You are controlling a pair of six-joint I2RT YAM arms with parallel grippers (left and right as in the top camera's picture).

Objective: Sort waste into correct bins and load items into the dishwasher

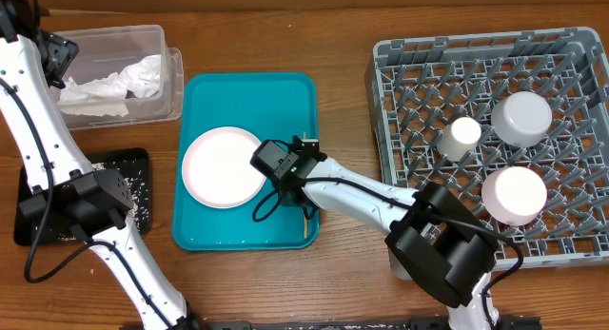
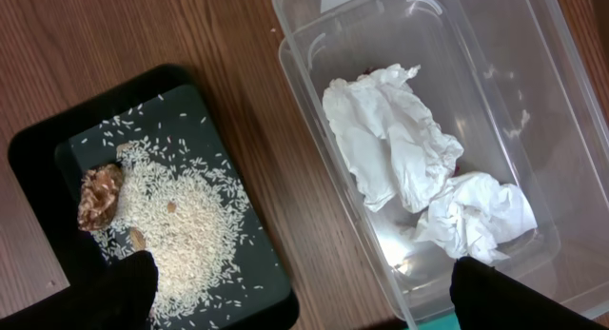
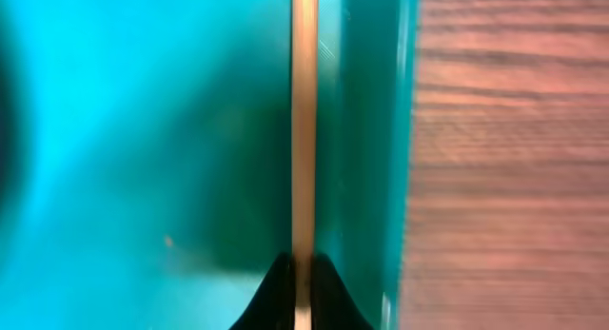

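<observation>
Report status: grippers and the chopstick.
Left gripper open above clear plastic tub and black tray. Right gripper shut on thin wooden chopstick beside teal tray wall. White round plate apart, nothing in the way.

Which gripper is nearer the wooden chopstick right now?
Right. The right gripper is shut on the chopstick in the teal tray; the left gripper hangs open above the clear tub, far off.

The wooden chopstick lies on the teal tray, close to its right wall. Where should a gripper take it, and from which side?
Take the wooden chopstick across its thin shaft, coming straight down from above. It lies flat on the teal tray, parallel to the raised wall, so a sideways approach may hit that wall. The right gripper is shut on it this way.
</observation>
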